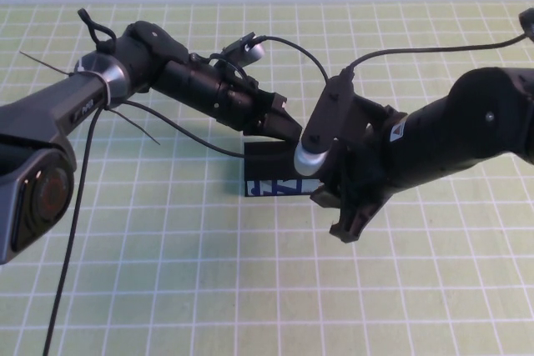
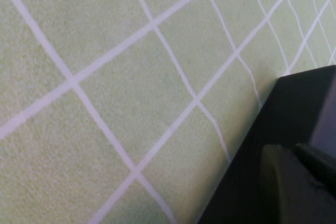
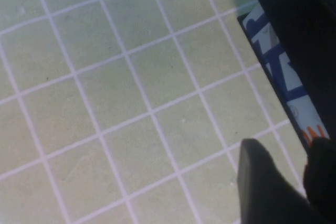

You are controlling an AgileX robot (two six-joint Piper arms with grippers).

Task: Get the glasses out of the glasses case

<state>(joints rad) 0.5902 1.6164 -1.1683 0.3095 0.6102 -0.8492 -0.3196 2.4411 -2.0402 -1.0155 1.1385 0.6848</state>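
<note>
L end effector & R end effector at glasses case

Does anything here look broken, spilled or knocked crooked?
Nothing stands out. The glasses case sits flat on the green grid mat, with no sign of damage or spillage. The left pincer and right pincer crowd in on it from either side, hiding most of it.

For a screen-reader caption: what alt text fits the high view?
Two black robot arms meet over a small black glasses case with a blue-and-white printed front, on a green gridded mat. The left end effector reaches its rear top; the right end effector hangs beside its right front.
</note>
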